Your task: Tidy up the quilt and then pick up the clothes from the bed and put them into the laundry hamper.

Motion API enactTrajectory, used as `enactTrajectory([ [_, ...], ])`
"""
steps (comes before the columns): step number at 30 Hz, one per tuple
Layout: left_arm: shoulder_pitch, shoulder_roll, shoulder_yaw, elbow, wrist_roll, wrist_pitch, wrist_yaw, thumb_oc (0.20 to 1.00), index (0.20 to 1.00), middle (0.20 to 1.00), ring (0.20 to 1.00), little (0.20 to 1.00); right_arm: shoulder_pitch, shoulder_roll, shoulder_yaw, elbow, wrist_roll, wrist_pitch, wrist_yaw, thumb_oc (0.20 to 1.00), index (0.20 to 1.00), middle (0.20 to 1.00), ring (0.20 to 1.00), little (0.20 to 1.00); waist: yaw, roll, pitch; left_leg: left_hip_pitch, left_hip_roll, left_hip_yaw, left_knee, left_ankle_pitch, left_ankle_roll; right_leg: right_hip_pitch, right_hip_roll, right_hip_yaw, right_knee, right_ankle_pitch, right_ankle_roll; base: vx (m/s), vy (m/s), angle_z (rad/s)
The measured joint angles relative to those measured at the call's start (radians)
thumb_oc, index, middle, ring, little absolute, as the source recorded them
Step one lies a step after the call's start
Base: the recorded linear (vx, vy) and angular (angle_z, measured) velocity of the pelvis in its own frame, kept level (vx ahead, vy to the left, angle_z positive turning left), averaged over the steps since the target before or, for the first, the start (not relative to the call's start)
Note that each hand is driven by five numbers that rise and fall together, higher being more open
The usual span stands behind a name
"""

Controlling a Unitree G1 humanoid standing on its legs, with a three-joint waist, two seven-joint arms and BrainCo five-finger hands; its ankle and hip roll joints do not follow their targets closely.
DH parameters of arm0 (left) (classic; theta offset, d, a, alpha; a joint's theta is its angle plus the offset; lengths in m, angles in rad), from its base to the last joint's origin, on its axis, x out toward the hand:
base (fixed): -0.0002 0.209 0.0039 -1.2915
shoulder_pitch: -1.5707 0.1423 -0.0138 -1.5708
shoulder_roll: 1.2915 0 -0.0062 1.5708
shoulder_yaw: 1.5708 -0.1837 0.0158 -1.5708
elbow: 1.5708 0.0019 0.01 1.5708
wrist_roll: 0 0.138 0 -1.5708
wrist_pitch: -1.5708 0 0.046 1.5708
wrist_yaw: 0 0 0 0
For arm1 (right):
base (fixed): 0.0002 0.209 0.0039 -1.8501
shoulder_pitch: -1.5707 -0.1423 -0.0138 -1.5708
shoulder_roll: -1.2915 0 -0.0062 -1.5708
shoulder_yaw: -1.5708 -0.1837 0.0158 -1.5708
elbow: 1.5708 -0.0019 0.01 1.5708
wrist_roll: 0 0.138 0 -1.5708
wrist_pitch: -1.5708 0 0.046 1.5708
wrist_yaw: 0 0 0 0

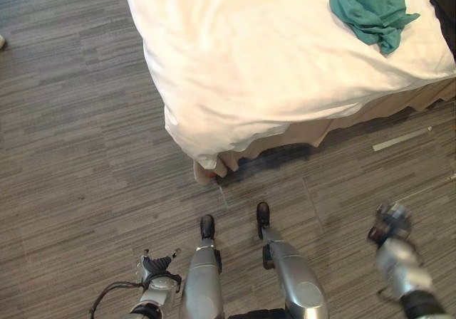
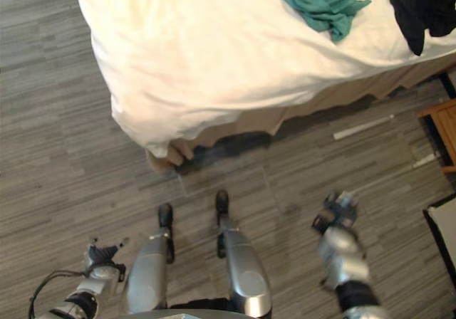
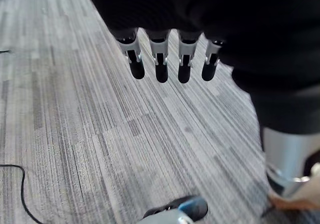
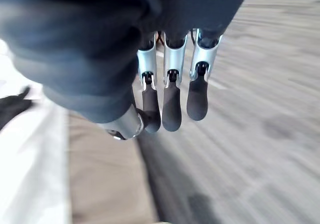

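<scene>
on the quilt, teal garment, well apart from right hand

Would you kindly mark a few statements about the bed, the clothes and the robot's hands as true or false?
1. A teal garment lies on the white quilt. True.
2. The black garment lies on the floor. False: it lies on the bed, beside the teal one.
3. The left hand holds cloth. False: its fingers hang straight over the floor, empty.
4. The right hand is open and empty. True.
</scene>
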State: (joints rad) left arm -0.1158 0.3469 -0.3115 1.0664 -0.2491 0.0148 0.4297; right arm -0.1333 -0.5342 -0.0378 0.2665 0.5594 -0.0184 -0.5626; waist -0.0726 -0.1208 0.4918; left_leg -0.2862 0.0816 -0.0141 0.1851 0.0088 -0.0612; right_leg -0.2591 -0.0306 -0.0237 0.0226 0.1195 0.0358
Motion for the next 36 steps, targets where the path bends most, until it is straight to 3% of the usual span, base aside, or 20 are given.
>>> enactTrajectory([
  [2, 0.000, 0.016, -0.014, 0.037, 0.027, 0.015, -0.041, 1.000, 1.000, 1.000, 1.000, 1.000, -0.168, -0.117, -0.003, -0.159, -0.086, -0.001, -0.006, 0.200, 0.200, 0.200, 0.200, 0.200, -0.001, -0.013, -0.006, -0.016, 0.000, 0.001, 0.013, -0.002, 0.003, 0.001, 0.001, 0.003, -0.030, 0.009, 0.014, -0.07, 0.006, -0.09],
  [4, -0.003, 0.007, 0.000, 0.075, 0.026, 0.016, -0.054, 1.000, 1.000, 1.000, 1.000, 1.000, -0.354, -0.174, 0.040, -0.229, -0.141, -0.021, 0.019, 0.200, 0.200, 0.200, 0.200, 0.200, 0.004, -0.027, -0.016, -0.027, -0.002, -0.003, 0.023, -0.002, 0.003, -0.002, 0.000, 0.005, -0.033, 0.014, 0.021, -0.04, 0.000, 0.02],
  [7, -0.004, 0.006, 0.000, 0.121, 0.026, 0.014, -0.072, 1.000, 1.000, 1.000, 1.000, 1.000, -0.532, -0.179, 0.137, -0.201, -0.169, -0.027, 0.089, 0.200, 0.200, 0.200, 0.200, 0.200, 0.056, -0.061, -0.044, -0.042, -0.006, -0.022, 0.022, -0.003, 0.003, -0.002, 0.000, -0.003, -0.045, 0.014, 0.021, 0.00, -0.009, 0.18],
  [9, -0.005, 0.005, -0.005, 0.120, 0.026, 0.007, -0.080, 1.000, 1.000, 1.000, 1.000, 1.000, -0.599, -0.173, 0.184, -0.144, -0.170, -0.025, 0.118, 0.200, 0.200, 0.200, 0.200, 0.200, 0.079, -0.067, -0.049, -0.058, -0.009, -0.032, 0.022, -0.001, 0.005, -0.003, -0.001, -0.006, -0.051, 0.014, 0.022, 0.02, -0.017, 0.36],
  [10, -0.004, 0.006, -0.016, 0.115, 0.024, 0.002, -0.082, 1.000, 1.000, 1.000, 1.000, 1.000, -0.647, -0.168, 0.216, -0.084, -0.170, -0.018, 0.134, 0.200, 0.200, 0.200, 0.200, 0.200, 0.114, -0.065, -0.049, -0.066, -0.016, -0.042, 0.020, -0.001, 0.005, -0.008, -0.007, -0.008, -0.045, 0.014, 0.022, 0.03, -0.010, 0.41],
  [14, 0.001, 0.007, -0.035, 0.079, -0.023, -0.014, -0.103, 1.000, 1.000, 1.000, 1.000, 1.000, -0.803, -0.136, 0.294, 0.202, -0.168, -0.024, 0.177, 0.200, 0.200, 0.200, 0.200, 0.200, 0.176, -0.011, -0.046, -0.114, -0.044, -0.102, 0.024, 0.007, 0.007, -0.031, -0.018, -0.035, -0.021, 0.015, 0.021, 0.01, 0.022, 0.62],
  [15, 0.005, 0.009, -0.035, 0.075, -0.050, -0.015, -0.112, 1.000, 1.000, 1.000, 1.000, 1.000, -0.844, -0.122, 0.321, 0.269, -0.168, -0.031, 0.187, 0.200, 0.200, 0.200, 0.200, 0.200, 0.217, 0.012, -0.037, -0.121, -0.054, -0.112, 0.019, 0.015, 0.005, -0.035, -0.023, -0.043, -0.015, 0.015, 0.021, -0.01, 0.047, 0.45],
  [18, 0.013, 0.005, -0.034, 0.032, -0.107, -0.015, -0.128, 1.000, 1.000, 1.000, 1.000, 1.000, -0.930, -0.103, 0.364, 0.379, -0.171, -0.048, 0.195, 0.200, 0.200, 0.200, 0.200, 0.200, 0.245, 0.057, -0.014, -0.148, -0.069, -0.138, 0.023, 0.026, 0.013, -0.048, -0.034, -0.072, -0.009, 0.014, 0.015, -0.02, 0.067, 0.37],
  [20, 0.028, 0.004, -0.035, -0.028, -0.150, -0.031, -0.140, 1.000, 1.000, 1.000, 1.000, 1.000, -1.018, -0.094, 0.399, 0.429, -0.203, -0.067, 0.184, 0.200, 0.200, 0.200, 0.200, 0.200, 0.284, 0.109, 0.029, -0.195, -0.087, -0.160, 0.022, 0.041, 0.014, -0.096, -0.049, -0.092, 0.015, 0.010, 0.015, -0.02, 0.098, 0.36],
  [23, 0.051, -0.004, -0.035, -0.062, -0.195, -0.037, -0.151, 1.000, 1.000, 1.000, 1.000, 1.000, -1.063, -0.081, 0.406, 0.444, -0.210, -0.085, 0.149, 0.200, 0.200, 0.200, 0.200, 0.200, 0.312, 0.141, 0.061, -0.248, -0.105, -0.173, 0.021, 0.055, 0.019, -0.150, -0.068, -0.102, 0.035, 0.004, 0.020, -0.02, 0.069, 0.23],
  [26, 0.101, -0.021, -0.035, -0.069, -0.220, -0.061, -0.155, 1.000, 1.000, 1.000, 1.000, 1.000, -1.087, -0.052, 0.391, 0.453, -0.210, -0.142, 0.116, 0.200, 0.200, 0.200, 0.200, 0.200, 0.308, 0.142, 0.063, -0.273, -0.128, -0.188, 0.007, 0.064, 0.026, -0.192, -0.090, -0.107, 0.064, -0.017, 0.036, -0.02, 0.084, 0.15],
  [30, 0.128, -0.044, -0.044, -0.071, -0.219, -0.099, -0.171, 1.000, 1.000, 1.000, 1.000, 1.000, -1.112, 0.010, 0.400, 0.437, -0.247, -0.172, 0.127, 0.200, 0.200, 0.200, 0.200, 0.200, 0.296, 0.143, 0.062, -0.307, -0.138, -0.189, -0.003, 0.071, 0.022, -0.235, -0.103, -0.108, 0.082, -0.019, 0.038, -0.01, 0.050, 0.05],
  [33, 0.129, -0.061, -0.073, -0.136, -0.216, -0.145, -0.170, 1.000, 1.000, 1.000, 1.000, 1.000, -1.088, 0.133, 0.415, 0.368, -0.264, -0.174, 0.155, 0.200, 0.200, 0.200, 0.200, 0.200, 0.296, 0.145, 0.061, -0.322, -0.142, -0.192, -0.013, 0.081, 0.014, -0.261, -0.107, -0.110, 0.101, -0.020, 0.039, 0.00, 0.049, 0.04],
  [36, 0.123, -0.075, -0.083, -0.158, -0.210, -0.153, -0.170, 1.000, 1.000, 1.000, 1.000, 1.000, -1.027, 0.218, 0.480, 0.315, -0.275, -0.160, 0.208, 0.200, 0.200, 0.200, 0.200, 0.200, 0.298, 0.145, 0.061, -0.322, -0.143, -0.194, -0.014, 0.083, 0.012, -0.261, -0.109, -0.114, 0.104, -0.023, 0.037, 0.00, 0.022, 0.05],
])
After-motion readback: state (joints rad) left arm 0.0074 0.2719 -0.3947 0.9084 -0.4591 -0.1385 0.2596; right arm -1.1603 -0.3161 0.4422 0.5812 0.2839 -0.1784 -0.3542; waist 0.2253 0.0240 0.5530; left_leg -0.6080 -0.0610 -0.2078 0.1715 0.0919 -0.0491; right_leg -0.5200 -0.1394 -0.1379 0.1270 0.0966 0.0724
